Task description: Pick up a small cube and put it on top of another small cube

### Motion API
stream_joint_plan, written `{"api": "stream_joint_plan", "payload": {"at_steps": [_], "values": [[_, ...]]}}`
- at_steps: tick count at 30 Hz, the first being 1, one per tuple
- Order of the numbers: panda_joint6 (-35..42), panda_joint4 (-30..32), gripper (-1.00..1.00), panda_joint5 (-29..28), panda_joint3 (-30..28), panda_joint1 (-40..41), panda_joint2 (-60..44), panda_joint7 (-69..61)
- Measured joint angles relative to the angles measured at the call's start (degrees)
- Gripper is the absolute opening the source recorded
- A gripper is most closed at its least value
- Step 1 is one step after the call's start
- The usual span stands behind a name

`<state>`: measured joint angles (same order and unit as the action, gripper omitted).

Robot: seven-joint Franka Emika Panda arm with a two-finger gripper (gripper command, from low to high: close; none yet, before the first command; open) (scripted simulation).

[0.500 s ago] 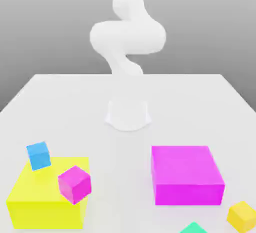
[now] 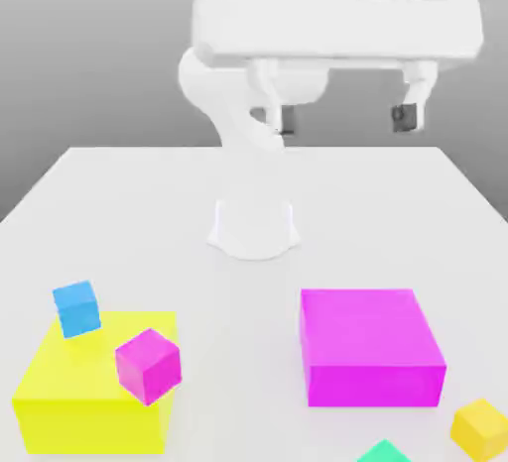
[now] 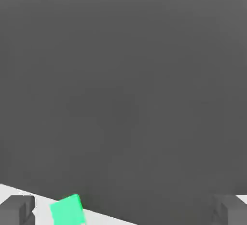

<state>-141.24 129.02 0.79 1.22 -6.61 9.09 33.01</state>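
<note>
gripper now in view, up high | jaws wide | white table | grey backdrop

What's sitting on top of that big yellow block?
A small blue cube rests near the back edge of the big yellow block, and a small magenta cube sits tilted at its front corner. The surface beneath them is mostly bare.

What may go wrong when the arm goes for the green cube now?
1. The green cube lies at the table's near edge, so a push might knock it off.
2. The yellow cube sits close beside it; the open hand might bump it.
3. The hand hangs high above, so a long descent may drift.
</note>
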Motion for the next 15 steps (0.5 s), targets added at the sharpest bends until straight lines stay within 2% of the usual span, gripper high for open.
{"api": "stream_joint_plan", "payload": {"at_steps": [15], "values": [[-8.39, -2.42, 0.0, -3.34, 2.27, -4.15, -31.19, -7.83]]}}
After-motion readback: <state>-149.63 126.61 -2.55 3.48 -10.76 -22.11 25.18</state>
